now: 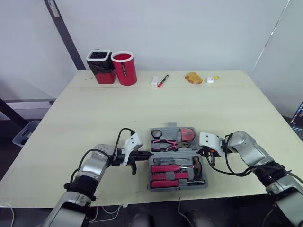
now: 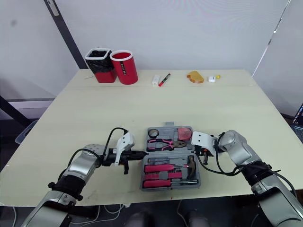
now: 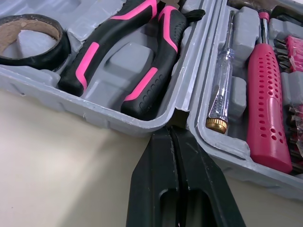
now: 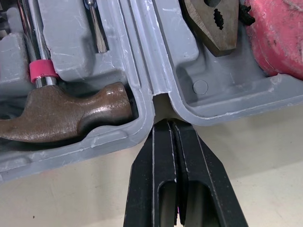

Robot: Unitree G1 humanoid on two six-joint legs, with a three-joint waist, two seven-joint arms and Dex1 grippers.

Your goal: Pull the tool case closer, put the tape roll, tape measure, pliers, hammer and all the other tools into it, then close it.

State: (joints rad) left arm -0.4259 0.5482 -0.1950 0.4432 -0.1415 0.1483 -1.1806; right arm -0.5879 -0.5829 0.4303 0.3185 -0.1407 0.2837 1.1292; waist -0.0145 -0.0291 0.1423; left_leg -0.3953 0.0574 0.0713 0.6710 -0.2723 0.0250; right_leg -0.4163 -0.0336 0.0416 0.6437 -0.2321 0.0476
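Materials and finish: tool case and contents, noted standing at the bench.

Tool case (image 3: 85,111): grey moulded plastic, matt, rims nicked and whitened in places. Pliers (image 3: 102,45): black rubbery grips with glossy pink inlays; nose of dull grey-brown metal. Tape roll (image 3: 52,56): glossy black tape on a brown cardboard core. Hammer head (image 4: 66,113): dark brownish metal, dull, slightly rough. Tester screwdriver (image 3: 220,90): clear plastic handle, brass-coloured cap. Pink driver handle (image 3: 267,104): hard plastic, dimpled, semi-gloss. Tape measure (image 4: 279,42): reddish shell, matt, mottled; material unclear. Left fingers (image 3: 156,189) and right fingers (image 4: 161,170): black plastic, smooth, low sheen. Bench (image 1: 189,109): pale, smooth, matt top, laminate by the look.
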